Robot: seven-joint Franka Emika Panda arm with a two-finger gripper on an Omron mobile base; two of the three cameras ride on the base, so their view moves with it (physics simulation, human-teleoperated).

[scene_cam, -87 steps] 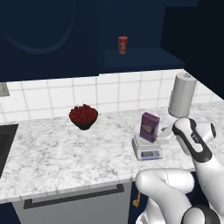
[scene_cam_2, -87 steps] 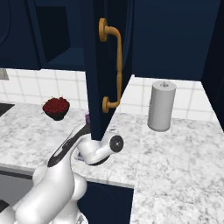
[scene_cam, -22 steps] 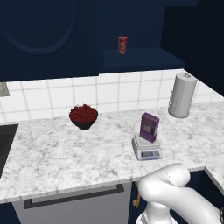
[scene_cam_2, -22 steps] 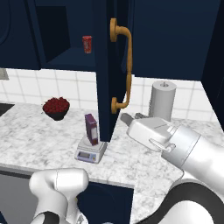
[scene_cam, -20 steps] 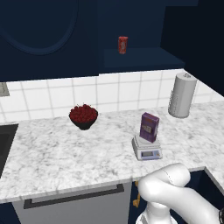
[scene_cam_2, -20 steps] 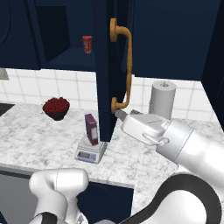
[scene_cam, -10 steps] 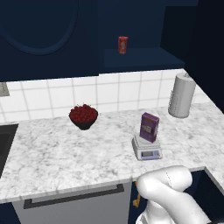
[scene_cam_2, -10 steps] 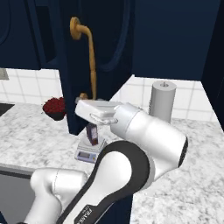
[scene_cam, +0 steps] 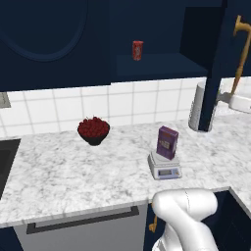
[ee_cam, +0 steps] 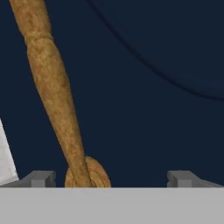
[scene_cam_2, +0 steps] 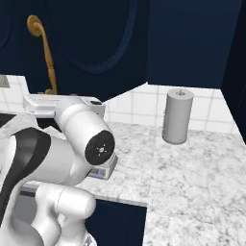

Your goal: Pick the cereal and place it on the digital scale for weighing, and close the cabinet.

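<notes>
The purple cereal box [scene_cam: 167, 142] stands upright on the white-grey digital scale [scene_cam: 165, 167] on the marble counter. The navy cabinet door [scene_cam_2: 96, 43] is partly swung in, with its edge [scene_cam: 215, 63] seen end-on in the left base view. Its brass handle [scene_cam_2: 45, 53] runs up the door. My gripper [ee_cam: 111, 179] is open and pressed close to the door face [ee_cam: 153, 87]. The handle's lower mount [ee_cam: 87, 173] lies between the fingertips [ee_cam: 41, 178], nearer the left one, and is not clamped. My hand [scene_cam: 233, 100] sits by the handle's lower end [scene_cam: 240, 54].
A red can [scene_cam: 138, 50] stands on the open cabinet shelf. A dark bowl of red fruit [scene_cam: 93, 130] sits near the tiled wall. A paper towel roll [scene_cam_2: 177, 115] stands at the counter's back right. Below the counter is a grey drawer with a black bar handle [scene_cam: 81, 221].
The cabinet door has swung further toward shut, and my hand has moved along with it at the handle. The cereal stays on the scale.
</notes>
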